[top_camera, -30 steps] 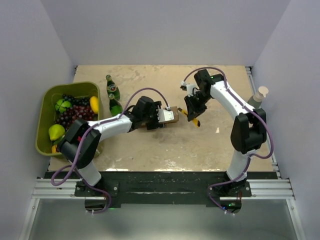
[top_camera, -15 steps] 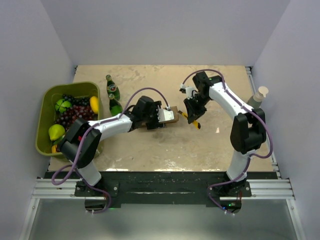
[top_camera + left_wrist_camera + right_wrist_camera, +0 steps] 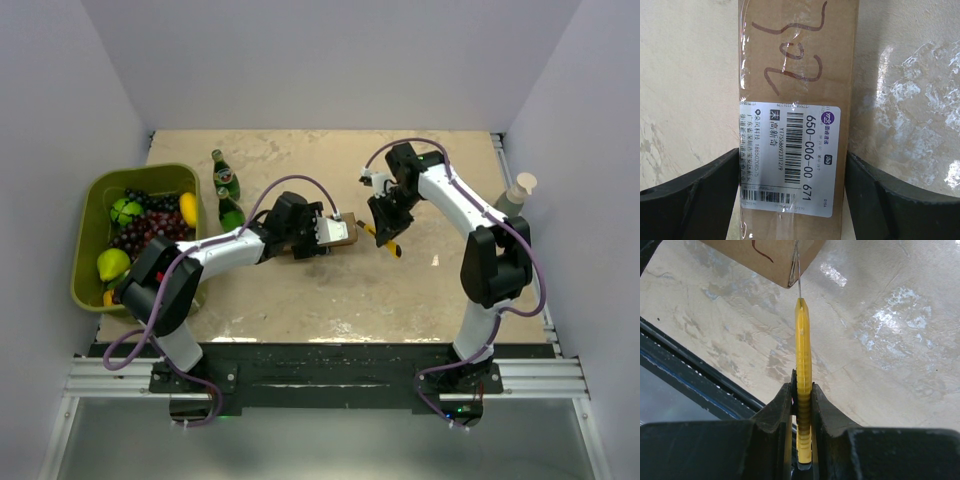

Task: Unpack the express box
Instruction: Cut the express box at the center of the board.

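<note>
The express box (image 3: 340, 231), a brown carton with a white printed label, lies on the table in the middle. In the left wrist view the express box (image 3: 800, 60) runs between my fingers, and the left gripper (image 3: 792, 167) is shut on it, one finger (image 3: 700, 190) against each long side. My right gripper (image 3: 802, 390) is shut on a slim yellow utility knife (image 3: 803, 340). Its thin blade points at the box's end (image 3: 775, 257) and reaches the taped seam there. From above, the right gripper (image 3: 385, 222) hangs just right of the box.
A green bin (image 3: 140, 172) of fruit stands at the left edge. Two green bottles (image 3: 225, 178) (image 3: 231, 212) stand between the bin and the left arm. A pale capped bottle (image 3: 520, 188) sits at the right wall.
The right arm has shifted slightly left toward the box with the knife. The left arm and the box have not moved.
</note>
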Robot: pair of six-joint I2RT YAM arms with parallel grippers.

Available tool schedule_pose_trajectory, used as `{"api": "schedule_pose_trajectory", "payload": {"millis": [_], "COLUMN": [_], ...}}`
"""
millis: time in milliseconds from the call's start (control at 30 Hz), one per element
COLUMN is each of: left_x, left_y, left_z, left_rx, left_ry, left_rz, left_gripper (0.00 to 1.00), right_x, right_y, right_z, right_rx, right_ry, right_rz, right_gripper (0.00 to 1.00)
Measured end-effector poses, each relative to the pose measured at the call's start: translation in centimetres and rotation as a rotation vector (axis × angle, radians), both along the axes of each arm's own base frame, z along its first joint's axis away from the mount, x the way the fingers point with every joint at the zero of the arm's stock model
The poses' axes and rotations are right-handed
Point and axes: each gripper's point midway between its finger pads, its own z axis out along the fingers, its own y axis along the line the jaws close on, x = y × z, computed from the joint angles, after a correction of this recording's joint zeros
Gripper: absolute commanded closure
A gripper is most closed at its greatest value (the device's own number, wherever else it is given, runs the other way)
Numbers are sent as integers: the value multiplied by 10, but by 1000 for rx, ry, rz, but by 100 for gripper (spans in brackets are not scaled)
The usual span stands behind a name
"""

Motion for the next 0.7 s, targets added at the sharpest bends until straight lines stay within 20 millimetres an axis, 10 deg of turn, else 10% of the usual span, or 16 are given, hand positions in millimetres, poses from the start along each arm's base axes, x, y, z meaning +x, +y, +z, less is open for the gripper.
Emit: {"api": "schedule_pose_trajectory", "payload": {"millis": [700], "left_x": [0], "left_y": [0], "left_z": [0], "left_rx": [0], "left_ry": [0], "left_rz": [0], "left_gripper": [100], "right_x": [-9], "right_y": [2], "right_z": [-14], "right_rx": [-17], "right_ry": [34], "right_rz": [45], "right_gripper": [100]}}
